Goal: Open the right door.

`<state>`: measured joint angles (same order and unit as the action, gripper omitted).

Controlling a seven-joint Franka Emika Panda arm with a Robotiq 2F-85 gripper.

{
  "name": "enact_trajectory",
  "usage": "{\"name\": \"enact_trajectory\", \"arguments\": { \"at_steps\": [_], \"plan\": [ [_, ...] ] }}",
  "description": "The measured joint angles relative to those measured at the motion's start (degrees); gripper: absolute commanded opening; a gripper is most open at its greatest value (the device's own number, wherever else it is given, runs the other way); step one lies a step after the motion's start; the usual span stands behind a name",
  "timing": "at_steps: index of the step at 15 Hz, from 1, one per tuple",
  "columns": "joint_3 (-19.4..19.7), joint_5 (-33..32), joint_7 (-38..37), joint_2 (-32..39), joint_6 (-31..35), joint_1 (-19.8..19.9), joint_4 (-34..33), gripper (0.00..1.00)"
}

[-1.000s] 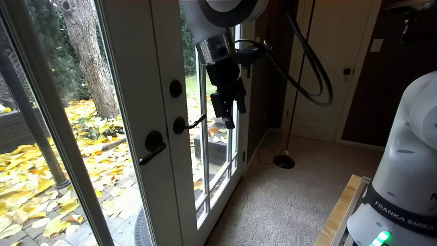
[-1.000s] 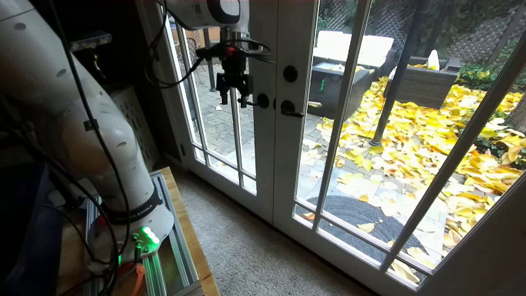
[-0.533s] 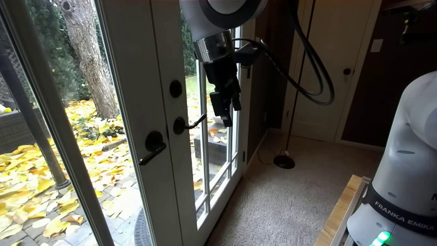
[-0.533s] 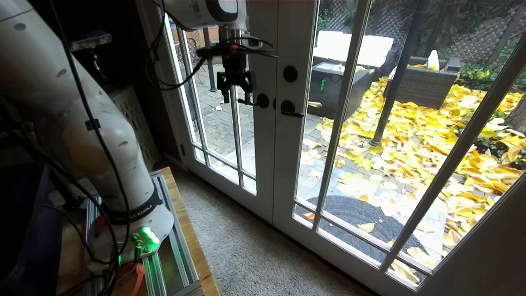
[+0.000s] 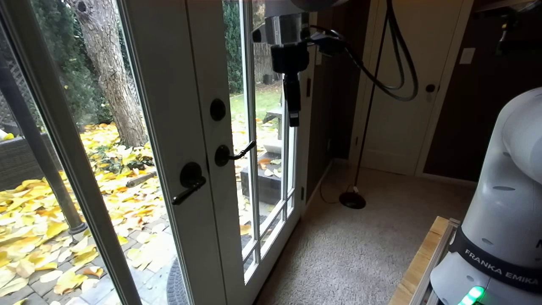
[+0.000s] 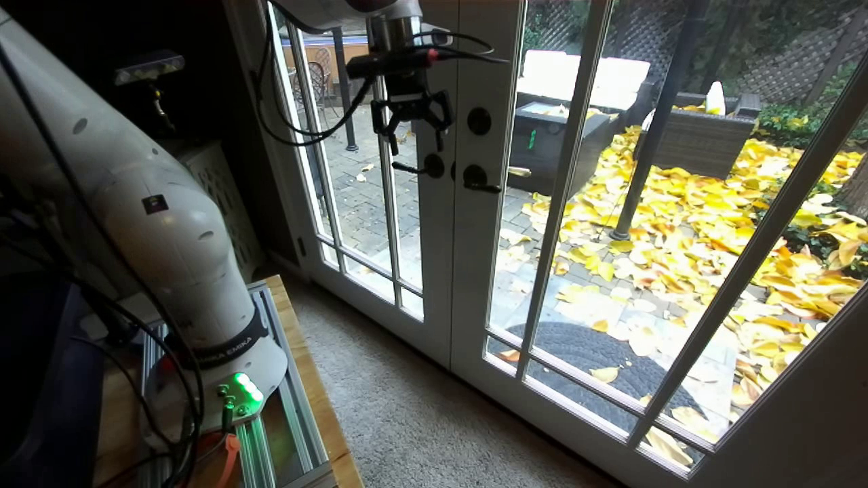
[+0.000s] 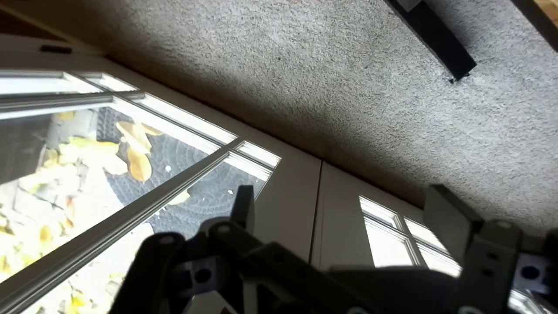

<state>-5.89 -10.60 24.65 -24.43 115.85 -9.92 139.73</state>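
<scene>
The right door (image 6: 469, 271), nearer of the white pair in an exterior view, and it's closed, edge to edge with the left door (image 6: 437, 271)! Round black deadbolt (image 6: 479, 121) up top, long black lever (image 6: 483, 187) beneath it, and a second black lever (image 6: 411, 168) just across on the left door. And the gripper (image 6: 416, 145): pointing down in front of the doors, fingers (image 6: 393, 144) wide apart, tips showing higher than the levers in both exterior views. The arm (image 6: 169, 230) stretches over from its base (image 6: 271, 359), green light (image 6: 248, 388) glowing, on a wood-edged stand (image 6: 315, 379). Pale carpet (image 6: 400, 420) fills the gap to the doors. Far off in an exterior view, a dark round pole base (image 5: 352, 201), then a plain white inner door (image 5: 406, 93). Outside, a dark curved mat (image 6: 597, 352), yellow leaves (image 6: 705, 217) everywhere!
</scene>
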Motion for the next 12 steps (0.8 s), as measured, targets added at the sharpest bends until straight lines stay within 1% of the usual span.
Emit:
{"name": "enact_trajectory", "arguments": {
  "at_steps": [2, 4, 6, 8, 9, 12],
  "plan": [
    [4.4, 0.0, 9.5, -1.2, 2.3, 0.0, 0.7, 1.0],
    [8.7, 0.5, 17.8, -1.3, 6.5, 0.0, 1.2, 1.0],
    [12.4, 2.8, 25.9, -0.5, 11.3, -0.1, 1.5, 1.0],
    [16.1, 9.3, 34.1, 1.2, 14.3, -0.6, 1.6, 1.0],
    [17.9, 13.2, 37.9, 2.4, 14.6, -0.9, 1.4, 1.0],
    [21.1, 24.1, 46.0, 6.9, 11.2, -1.0, -0.7, 1.0]
  ]
}}
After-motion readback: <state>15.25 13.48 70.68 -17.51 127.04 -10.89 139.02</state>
